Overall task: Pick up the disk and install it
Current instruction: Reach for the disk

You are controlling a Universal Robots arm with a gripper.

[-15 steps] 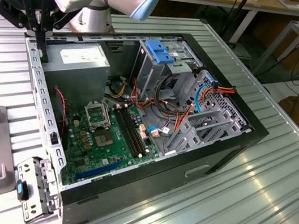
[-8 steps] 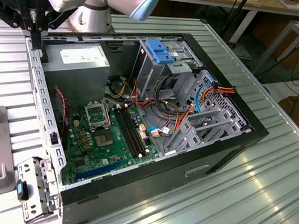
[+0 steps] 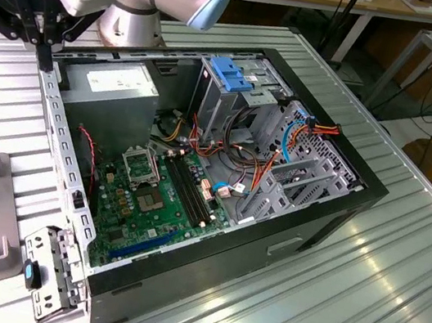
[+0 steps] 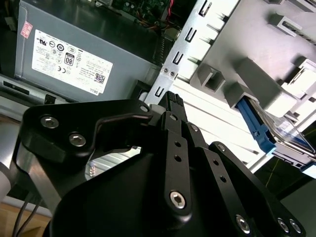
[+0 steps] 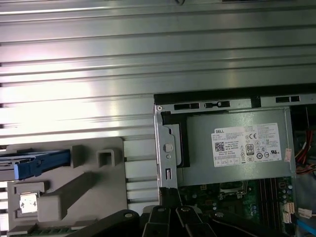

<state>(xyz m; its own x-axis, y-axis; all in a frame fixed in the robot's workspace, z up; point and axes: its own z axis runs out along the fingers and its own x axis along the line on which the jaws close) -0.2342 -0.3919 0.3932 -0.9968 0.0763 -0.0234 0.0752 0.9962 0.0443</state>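
The disk [image 5: 34,163] is kept in a slot of the grey fixture [image 5: 89,187], which is set on the bench [image 3: 395,283] beside the case [image 3: 268,245], towards the exterior view's left. It is likely propped there so that it can be gripped cleanly, and it is not yet picked up. The gripper [image 4: 170,101] is held over the case corner by the power supply [image 5: 232,148], apart from the disk. It is clenched shut on nothing. The case is laid open side up, presumably so that its bays are reached from above.
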